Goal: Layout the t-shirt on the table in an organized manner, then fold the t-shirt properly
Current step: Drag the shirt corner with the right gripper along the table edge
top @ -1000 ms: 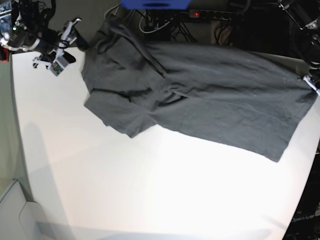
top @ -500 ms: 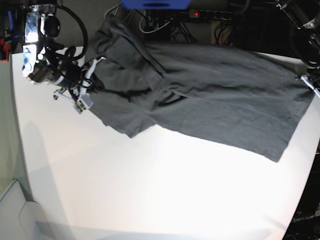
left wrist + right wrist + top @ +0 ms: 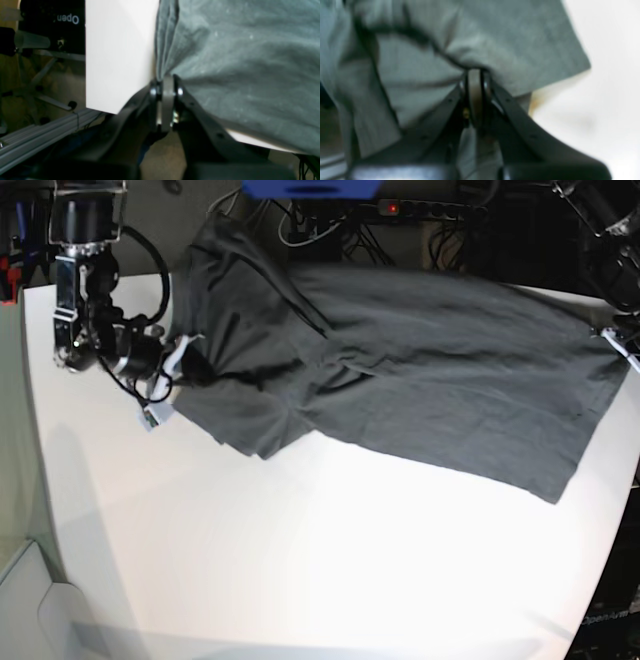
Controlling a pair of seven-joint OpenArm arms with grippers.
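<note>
Jaws on both sides closed: right gripper (image 3: 178, 360) just snapped shut on the t-shirt (image 3: 400, 370) at the sleeve/shoulder, mid-left of base frame, after coming in open from upper left; left gripper (image 3: 165, 100) still pinching the hem corner at far right edge. Shirt lies diagonal across upper worktop (image 3: 300, 560), bunched near collar, so prob next is pull apart to flatten.

The right end effector (image 3: 475, 75) pinches a fold of the grey shirt (image 3: 420, 82); the shirt's edge lies on the white counter (image 3: 607, 87) at right.
</note>
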